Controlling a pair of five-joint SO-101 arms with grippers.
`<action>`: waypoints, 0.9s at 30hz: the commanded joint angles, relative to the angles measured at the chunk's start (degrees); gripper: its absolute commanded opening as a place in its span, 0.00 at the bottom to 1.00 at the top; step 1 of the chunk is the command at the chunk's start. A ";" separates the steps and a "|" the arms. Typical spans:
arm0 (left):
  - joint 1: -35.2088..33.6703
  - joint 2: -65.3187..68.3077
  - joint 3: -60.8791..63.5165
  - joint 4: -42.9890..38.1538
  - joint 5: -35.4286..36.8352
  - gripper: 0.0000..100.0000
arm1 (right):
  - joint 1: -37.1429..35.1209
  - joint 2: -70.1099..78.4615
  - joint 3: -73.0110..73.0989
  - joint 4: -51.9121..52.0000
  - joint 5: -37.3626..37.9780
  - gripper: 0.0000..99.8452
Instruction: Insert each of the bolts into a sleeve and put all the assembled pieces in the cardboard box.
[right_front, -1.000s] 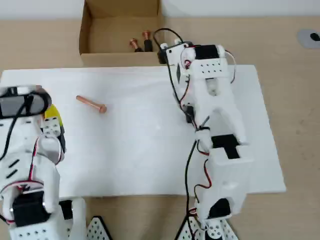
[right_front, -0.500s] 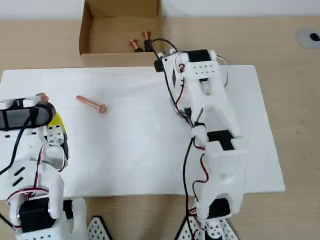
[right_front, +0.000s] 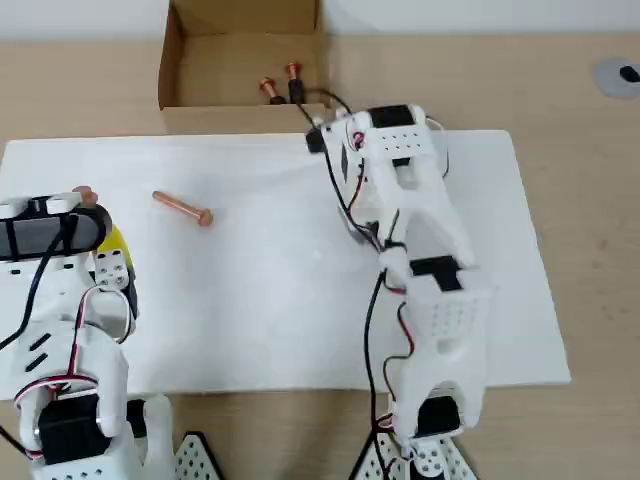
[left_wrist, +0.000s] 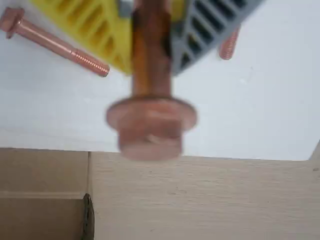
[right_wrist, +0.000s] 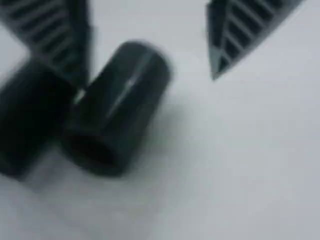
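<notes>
My left gripper (left_wrist: 150, 35), with one yellow and one grey finger, is shut on a copper bolt (left_wrist: 151, 120) held head outward above the mat's left edge; its head (right_front: 86, 195) peeks past the left arm. A second copper bolt (right_front: 183, 208) lies loose on the white mat (right_front: 280, 290). My right gripper (right_wrist: 150, 80) stands open low over the mat, around a black sleeve (right_wrist: 117, 107) that lies near one finger (right_wrist: 75, 30). Another black sleeve (right_wrist: 25, 120) lies right beside it. The cardboard box (right_front: 180, 60) holds two bolts in sleeves (right_front: 282, 86).
The right arm (right_front: 400, 160) stretches to the mat's far edge, just in front of the box's right front corner. A threaded bolt end (left_wrist: 228, 45) shows beyond the left gripper's grey finger. Bare wooden table (right_front: 580, 200) surrounds the mat.
The right arm has drawn back from the box's front corner toward the mat and shifted slightly left. The left arm shifted and the held bolt's head came into sight.
</notes>
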 joint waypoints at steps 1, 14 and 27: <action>0.09 -0.57 -0.44 -1.32 0.00 0.01 | -0.48 1.36 -0.04 0.70 0.53 0.14; 0.00 -0.48 -0.44 -1.23 0.00 0.01 | -0.66 4.26 -4.44 -0.18 0.70 0.14; 0.09 -0.57 0.35 -1.23 0.00 0.01 | -0.57 4.44 -7.60 -4.75 7.03 0.14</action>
